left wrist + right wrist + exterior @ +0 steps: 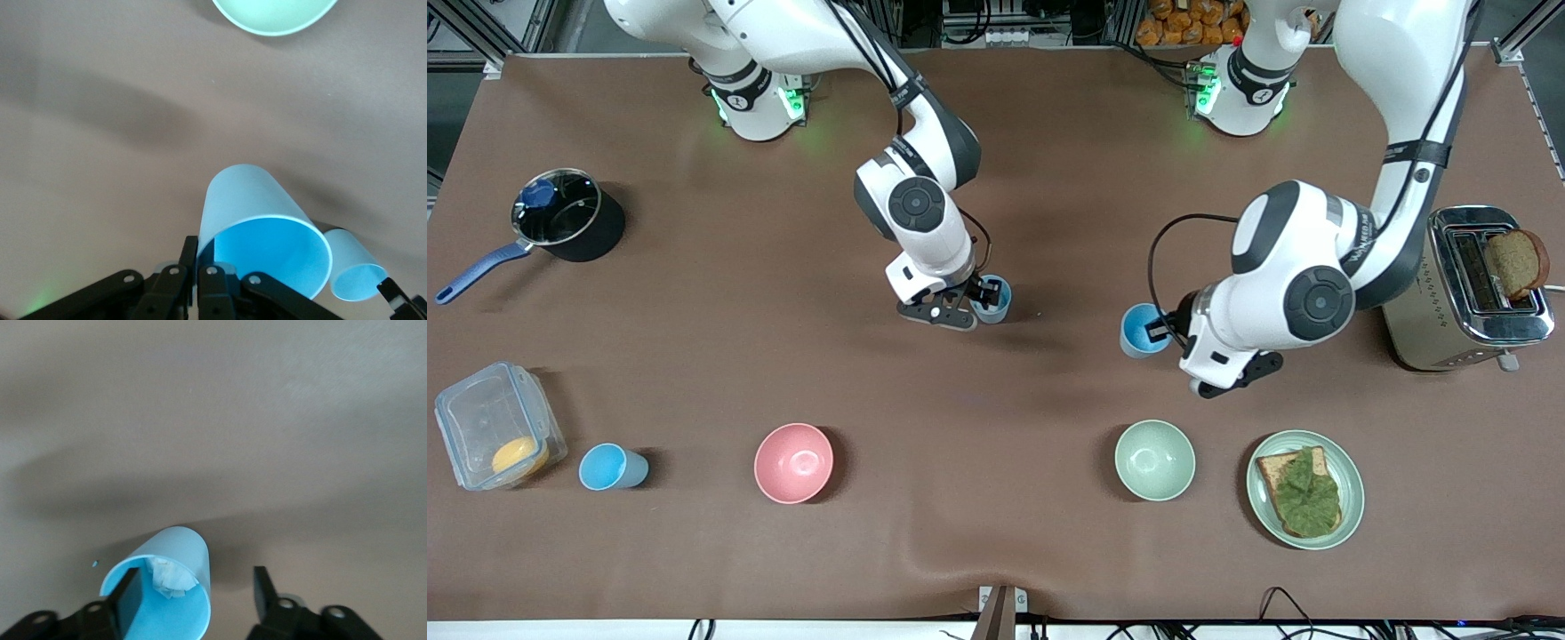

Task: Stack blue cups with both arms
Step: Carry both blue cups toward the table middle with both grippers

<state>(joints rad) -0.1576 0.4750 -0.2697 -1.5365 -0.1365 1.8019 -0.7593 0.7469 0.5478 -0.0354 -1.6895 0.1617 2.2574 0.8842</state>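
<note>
Three blue cups show. My left gripper [1163,329] is shut on the rim wall of one blue cup [1141,331], one finger inside and one outside; it also shows in the left wrist view [267,227] with my left gripper [198,257]. My right gripper [980,298] is open at a second blue cup [999,302] in the table's middle. In the right wrist view one finger is inside that cup [170,593], the other stands apart outside, around my right gripper [195,577]. White crumpled paper [170,577] lies in it. A third blue cup [609,467] stands beside the plastic container.
A pink bowl [793,462], a pale-green bowl [1154,460] and a plate with toast and lettuce [1305,489] stand nearer the front camera. A toaster [1467,284] is at the left arm's end. A pot [565,218] and a plastic container [494,427] are at the right arm's end.
</note>
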